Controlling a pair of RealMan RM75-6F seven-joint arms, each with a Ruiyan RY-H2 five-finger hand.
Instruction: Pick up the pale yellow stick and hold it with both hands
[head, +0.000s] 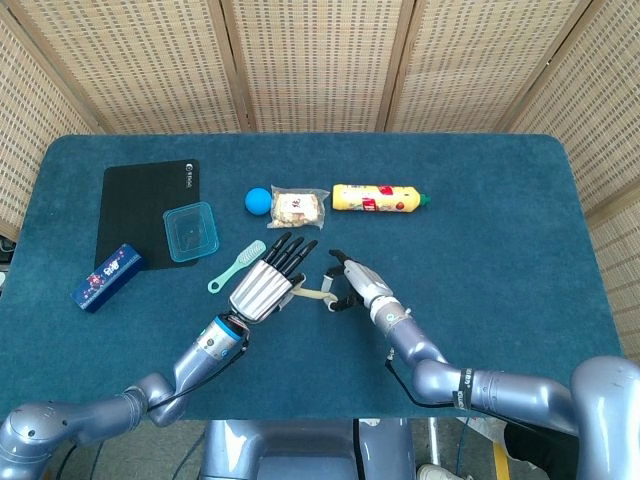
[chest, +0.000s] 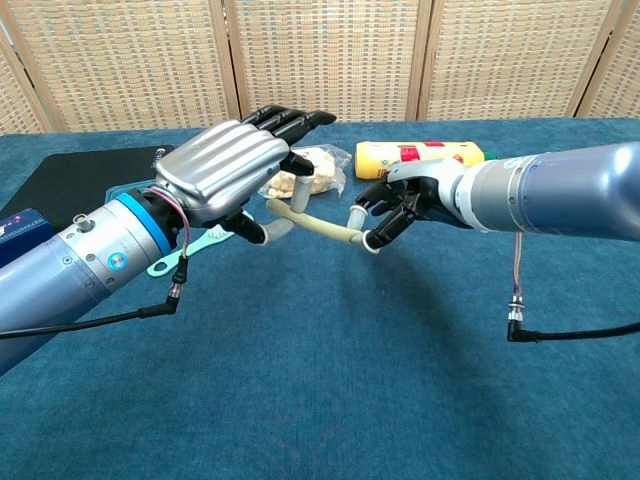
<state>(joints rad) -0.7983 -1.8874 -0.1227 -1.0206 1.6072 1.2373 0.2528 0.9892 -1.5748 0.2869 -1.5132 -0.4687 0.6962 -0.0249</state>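
— Where is the pale yellow stick (chest: 318, 229) found?

— It is held above the blue table (head: 480, 250), spanning the gap between the two hands, in front of the snack bag (head: 297, 206) and the yellow bottle (head: 378, 197).

— How is it gripped?

— One end is pinched by the right hand (chest: 395, 208), its fingers curled around the tip. The other end is pinched by the left hand (chest: 226, 165), between its thumb and a fingertip.

— What else is seen?

— A teal brush (head: 236, 265) is partly hidden under the left hand. A blue ball (head: 258, 200), a clear teal box (head: 191, 230) at the edge of a black mat (head: 135, 205), and a blue carton (head: 107, 277) are laid further left.
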